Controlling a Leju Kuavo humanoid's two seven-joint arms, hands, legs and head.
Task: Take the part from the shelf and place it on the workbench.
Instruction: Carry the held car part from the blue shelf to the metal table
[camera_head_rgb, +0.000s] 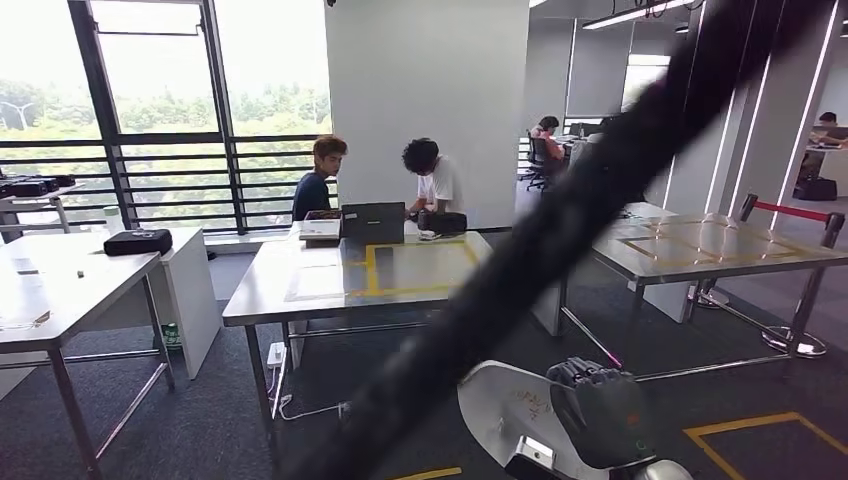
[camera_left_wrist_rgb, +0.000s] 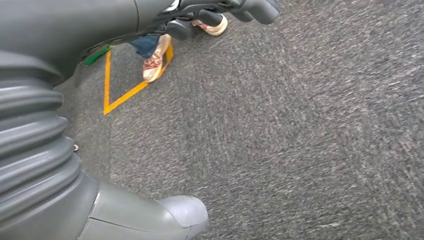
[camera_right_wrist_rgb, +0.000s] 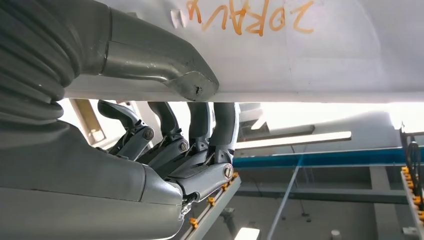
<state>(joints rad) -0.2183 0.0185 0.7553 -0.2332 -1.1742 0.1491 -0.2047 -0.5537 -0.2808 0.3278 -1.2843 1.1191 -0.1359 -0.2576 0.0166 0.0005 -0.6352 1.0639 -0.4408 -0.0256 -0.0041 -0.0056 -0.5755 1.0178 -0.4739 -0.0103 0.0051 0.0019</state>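
Observation:
My right hand (camera_head_rgb: 598, 414) is low in the head view and grips a white curved part (camera_head_rgb: 504, 404). In the right wrist view the part (camera_right_wrist_rgb: 320, 55) is a pale panel with orange writing; the thumb (camera_right_wrist_rgb: 165, 65) presses one face and the fingers (camera_right_wrist_rgb: 200, 130) wrap the other. Ahead stands a steel workbench (camera_head_rgb: 300, 292) marked with yellow tape. My left hand (camera_left_wrist_rgb: 100, 150) hangs over grey carpet with nothing in it, its fingers (camera_left_wrist_rgb: 235, 9) apart from the thumb.
Two people sit behind the workbench by a laptop (camera_head_rgb: 372, 222). A second taped table (camera_head_rgb: 700, 250) stands right, with a red barrier post (camera_head_rgb: 815, 285) beyond. A white table (camera_head_rgb: 60, 275) is left. A blurred black band (camera_head_rgb: 560, 230) crosses the view. A person's shoes (camera_left_wrist_rgb: 154, 64) stand near my left hand.

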